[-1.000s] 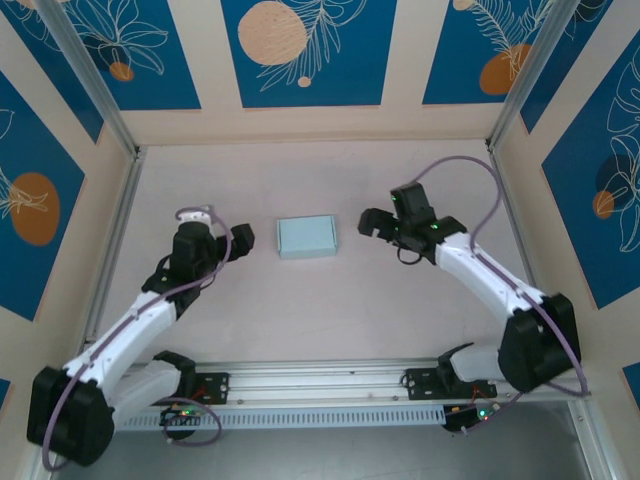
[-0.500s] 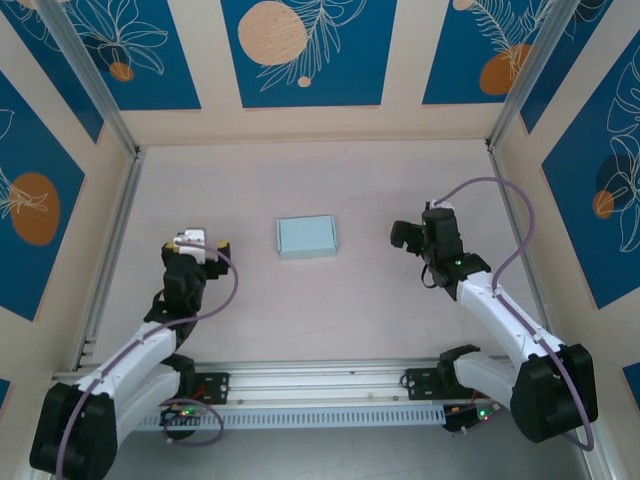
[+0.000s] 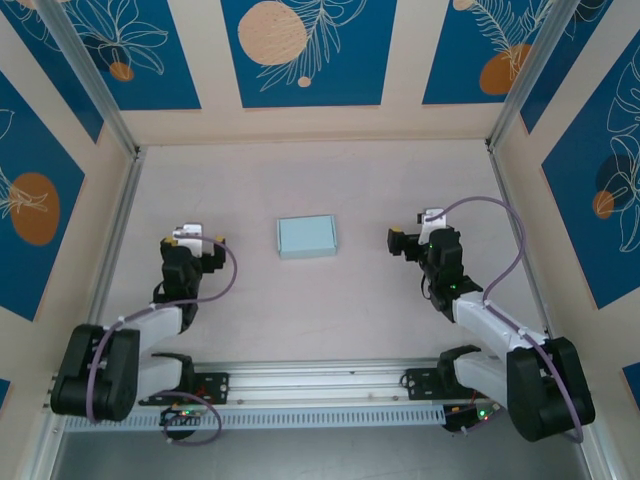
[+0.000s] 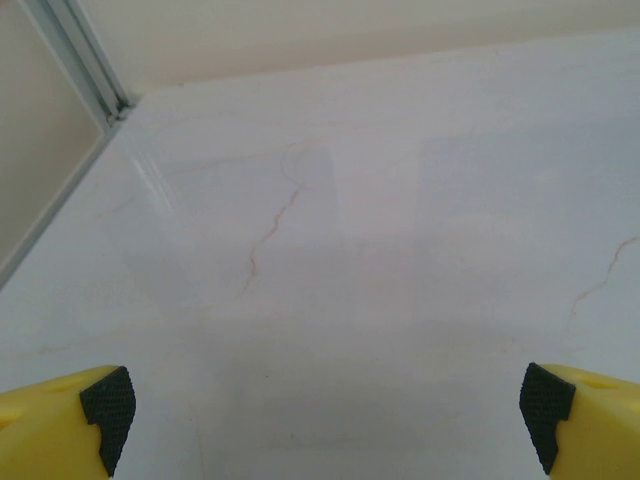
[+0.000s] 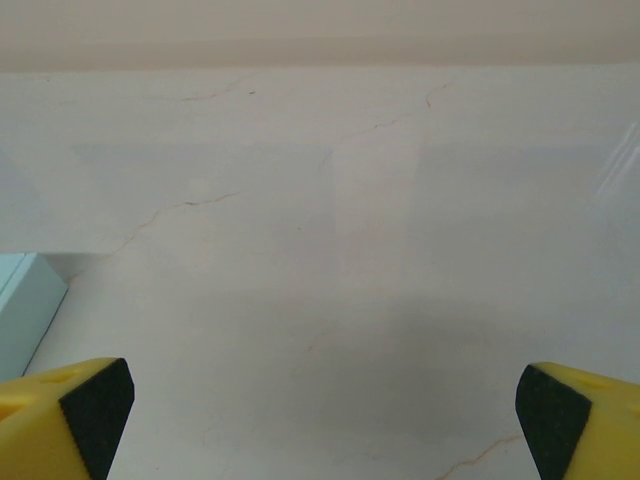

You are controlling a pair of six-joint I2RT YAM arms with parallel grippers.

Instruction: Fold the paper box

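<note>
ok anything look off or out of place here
Nothing much. The paper box lies shut and flat mid-table, apart from the left claw and right claw, both open. Only thin hairline cracks mark the table.

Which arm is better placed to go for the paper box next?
Right, marginally: left gripper and right gripper both stand open, clear of the paper box, but the right wrist view catches its corner.
</note>
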